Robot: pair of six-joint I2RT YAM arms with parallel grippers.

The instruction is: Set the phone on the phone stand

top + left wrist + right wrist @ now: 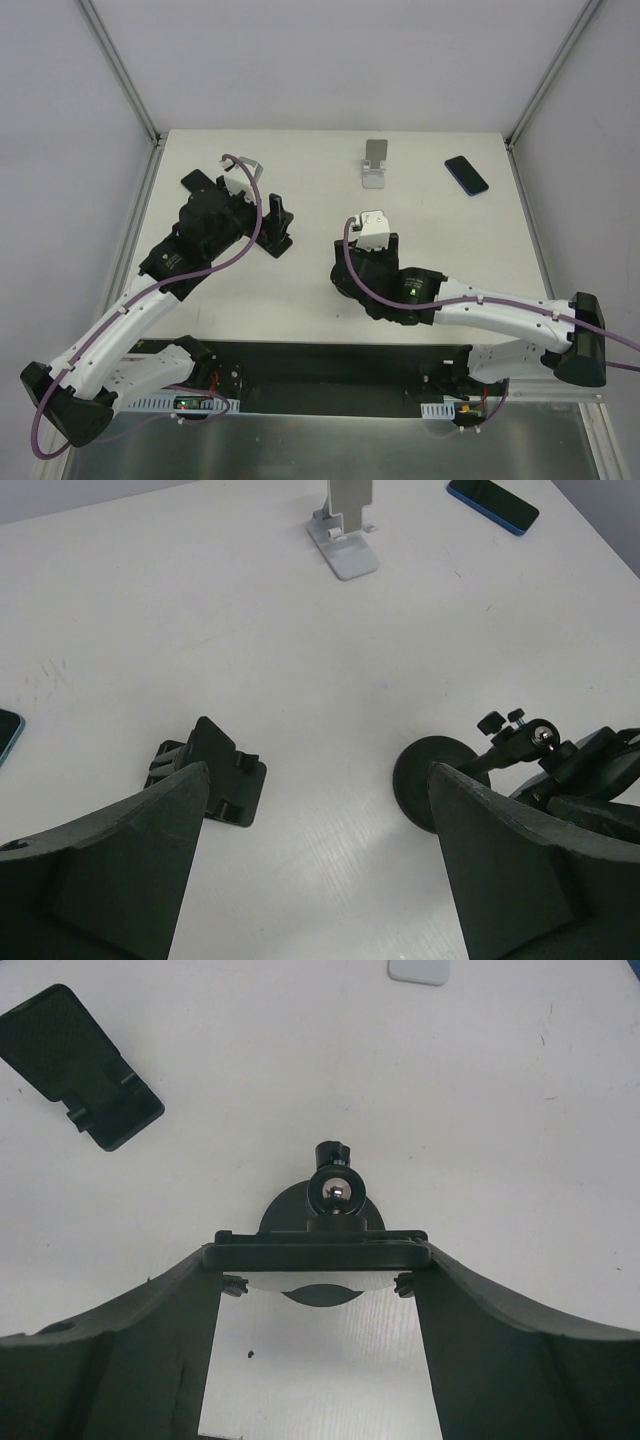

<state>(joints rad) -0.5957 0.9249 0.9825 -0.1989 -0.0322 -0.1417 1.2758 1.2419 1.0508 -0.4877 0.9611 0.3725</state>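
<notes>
A dark phone with a blue edge (pixel 466 175) (pixel 493 504) lies flat at the back right of the table. A black phone stand with a round base (pixel 435 780) and a ball joint (pixel 338 1192) stands at mid-table. My right gripper (pixel 320 1260) has its fingers against both ends of the stand's cradle bar (pixel 315 1253). My left gripper (pixel 318 780) (pixel 272 228) hangs open over the table to the left of it, nothing between its fingers.
A silver folding stand (pixel 375 163) (pixel 343 535) sits at the back centre. A black folding stand (pixel 210 775) (pixel 80 1070) lies beside my left finger. A second phone (pixel 5 735) peeks in at the left edge. Frame posts and walls border the table.
</notes>
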